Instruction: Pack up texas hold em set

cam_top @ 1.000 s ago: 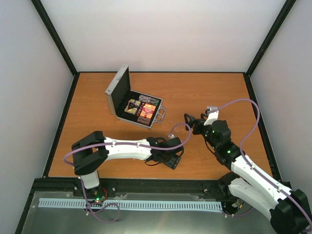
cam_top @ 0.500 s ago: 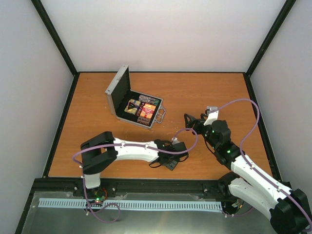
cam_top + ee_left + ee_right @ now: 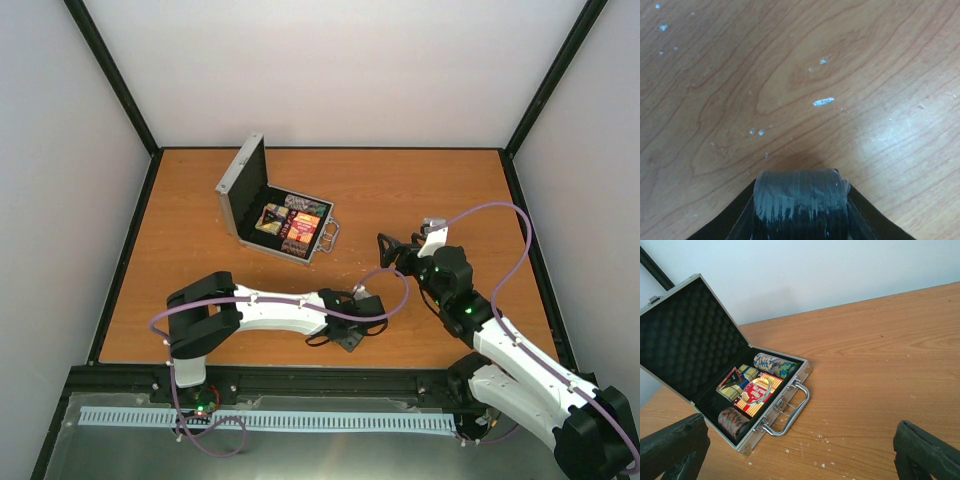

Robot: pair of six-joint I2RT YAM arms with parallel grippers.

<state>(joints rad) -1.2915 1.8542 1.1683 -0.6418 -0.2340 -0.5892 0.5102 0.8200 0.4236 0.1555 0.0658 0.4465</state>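
Note:
The texas hold em set's silver case lies open at the table's back left, its lid upright and its metal handle facing me. Inside are two rolls of striped chips, a red card box with a round button on it, and a red-edged triangle. My left gripper hangs low over bare wood near the front. Its taped fingertips are slightly apart with nothing between them. My right gripper is open, aimed at the case from its right.
White specks dot the wood in front of the case. The table is bounded by a black frame and pale walls. Purple cables loop off both arms.
The left gripper's jaws have narrowed, and the left arm has slid a little toward the front edge. The right arm and the case have not moved.

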